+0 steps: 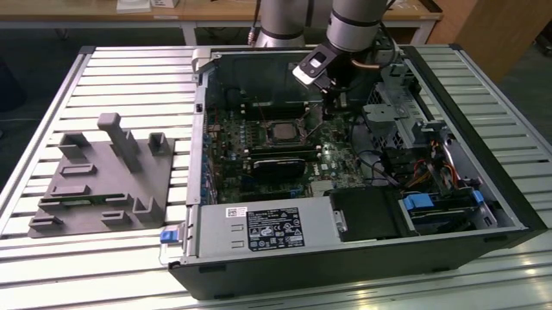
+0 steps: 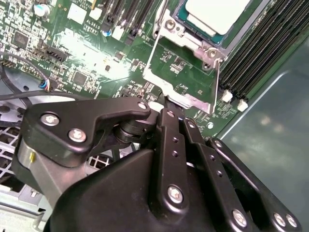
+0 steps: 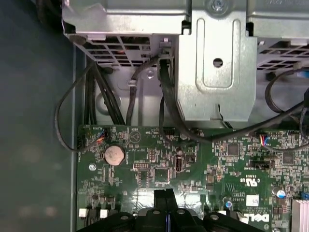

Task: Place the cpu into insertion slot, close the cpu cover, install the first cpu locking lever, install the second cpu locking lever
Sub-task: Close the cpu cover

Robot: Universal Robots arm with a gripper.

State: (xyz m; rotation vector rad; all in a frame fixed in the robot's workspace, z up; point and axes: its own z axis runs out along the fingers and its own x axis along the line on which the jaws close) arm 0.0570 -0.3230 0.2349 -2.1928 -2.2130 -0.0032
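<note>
One closed gripper (image 2: pixel 165 102) touches the cpu cover (image 2: pixel 152 72); any pinch is hidden.

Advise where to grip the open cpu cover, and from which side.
Pinch the cpu cover by its free rail, the thin edge opposite the hinge beside the cpu, coming from the side away from the socket. The open centre leaves only narrow rails; the pincer sits at that edge.

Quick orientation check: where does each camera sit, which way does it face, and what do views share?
Exterior view: off the arm, looking down into the open computer case; arm and gripper show.
Second wrist view: along the gripper toward the cpu and open cpu cover.
First wrist view: past the gripper, across the motherboard toward a metal cage.
Shared: both wrist views show gripper and motherboard.
</note>
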